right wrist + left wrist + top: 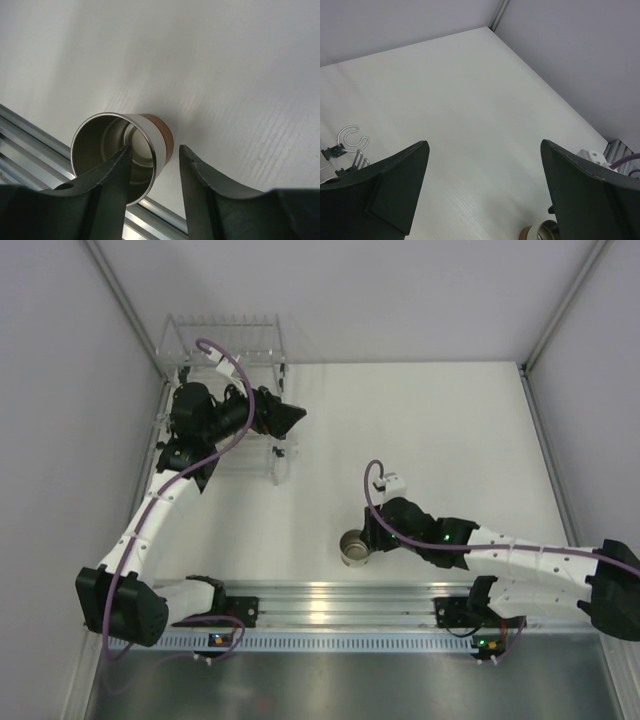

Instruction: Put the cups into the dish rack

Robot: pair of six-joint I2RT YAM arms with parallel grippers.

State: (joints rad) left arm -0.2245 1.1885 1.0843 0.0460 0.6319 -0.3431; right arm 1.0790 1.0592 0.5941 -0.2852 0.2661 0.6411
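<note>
Top view: dish rack [225, 355] sits at the far-left corner of the white table [440, 440]. Left arm reaches over the rack, with the left gripper [293, 418] past its right edge, above the table. Can't make out what's in the rack; clear plastic, and the arm covers much of it. One cream cup [352, 548] with a silvery inside stands mouth up near the front aluminium rail [330, 602], well apart from the rack. Right gripper [363, 538] is right at the cup's far-right side.

Left wrist: left gripper [484, 143] is spread wide, with only bare table [470, 90] between the fingers. The cup's [540, 234] brown band and rim peek in at the bottom edge.

Right wrist: right gripper [155, 150] is at a narrow gap, straddling the cup [100, 145] wall. One finger is inside the mouth, the other outside by the brown band. Can't tell if it's actually pinching. The rail [30, 135] is just beside the cup.
</note>
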